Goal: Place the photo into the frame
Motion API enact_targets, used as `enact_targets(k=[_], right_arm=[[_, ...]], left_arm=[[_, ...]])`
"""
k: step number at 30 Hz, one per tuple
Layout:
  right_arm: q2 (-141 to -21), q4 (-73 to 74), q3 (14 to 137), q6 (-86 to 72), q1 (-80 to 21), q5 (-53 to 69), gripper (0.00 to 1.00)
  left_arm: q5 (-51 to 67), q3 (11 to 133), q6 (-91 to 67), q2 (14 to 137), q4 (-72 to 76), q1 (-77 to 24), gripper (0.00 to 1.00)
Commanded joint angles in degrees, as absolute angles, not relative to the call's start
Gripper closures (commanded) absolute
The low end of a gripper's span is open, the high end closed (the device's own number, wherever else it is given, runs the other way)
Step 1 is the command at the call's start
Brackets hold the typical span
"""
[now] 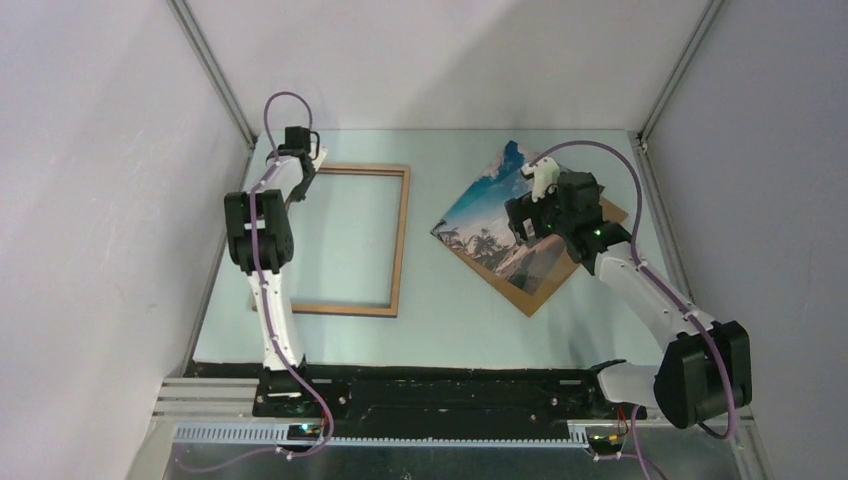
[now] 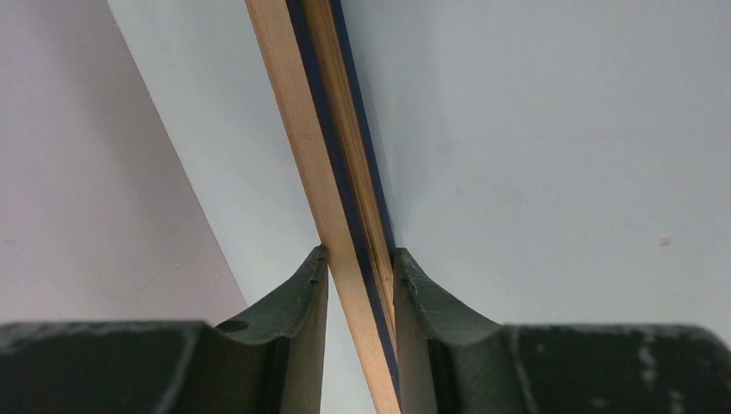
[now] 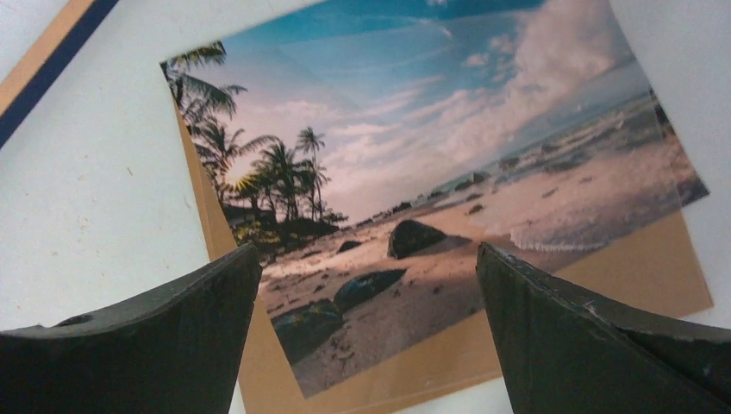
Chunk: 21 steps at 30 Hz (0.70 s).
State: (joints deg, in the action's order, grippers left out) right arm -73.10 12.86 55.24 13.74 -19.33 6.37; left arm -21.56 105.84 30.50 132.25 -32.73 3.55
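Left pincer [image 2: 360, 259] clamped on the frame [image 1: 401, 240] near its far-left corner. Right pincer [image 3: 369, 252] spread wide above the photo [image 3: 414, 155], which lies right of the frame, askew on the backing board [image 3: 642, 280]. Risk: thin rail twists free; flat print slides, creases when I pinch.

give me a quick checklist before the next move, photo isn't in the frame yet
1. Left gripper gripping the frame rail: ok, the rail is pinched from both sides.
2. Right gripper open: ok, jaws wide above the photo.
3. Photo picture side up: ok, it lies on the brown backing board.
4. Photo squared to the board: not ok, it sits skewed across it.
5. Frame opening unobstructed: ok, only table shows inside.
6. Frame lying flat: cannot tell.
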Motion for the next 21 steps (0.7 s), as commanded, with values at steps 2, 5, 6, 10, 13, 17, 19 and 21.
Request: enact_targets(k=[2, 5, 6, 10, 13, 17, 19, 21], right_arm=[[-70.29, 14.87, 52.31, 10.46, -14.32, 9.27, 0.00], [-70.18, 15.51, 52.34, 7.49, -9.35, 11.39, 0.00], [-70.20, 15.67, 52.32, 7.08, -8.63, 11.36, 0.00], [-70.20, 16.92, 52.29, 5.63, -5.43, 9.90, 0.00], [-70.20, 17.95, 52.25, 4.07, -3.43, 9.14, 0.00], [-69.83, 19.57, 52.30, 2.36, 0.45, 9.49, 0.00], [-69.48, 20.42, 52.30, 1.53, 2.82, 10.13, 0.00], [-69.05, 20.99, 52.29, 0.81, 4.62, 11.03, 0.00]], left_arm=[[-21.91, 104.29, 30.91, 130.41, -32.49, 1.65, 0.93], [-23.07, 103.41, 28.99, 129.90, -32.44, 1.53, 0.84], [-24.05, 103.38, 28.28, 129.86, -32.50, 1.51, 0.79], [-24.11, 102.35, 26.99, 128.71, -32.42, 1.54, 0.62], [-22.88, 101.58, 26.10, 126.91, -32.43, 1.58, 0.49], [-20.86, 100.02, 23.98, 122.83, -32.51, 1.58, 0.36], [-18.88, 98.77, 22.69, 119.59, -32.51, 1.56, 0.25], [-16.16, 97.43, 21.28, 115.89, -32.51, 1.41, 0.12]])
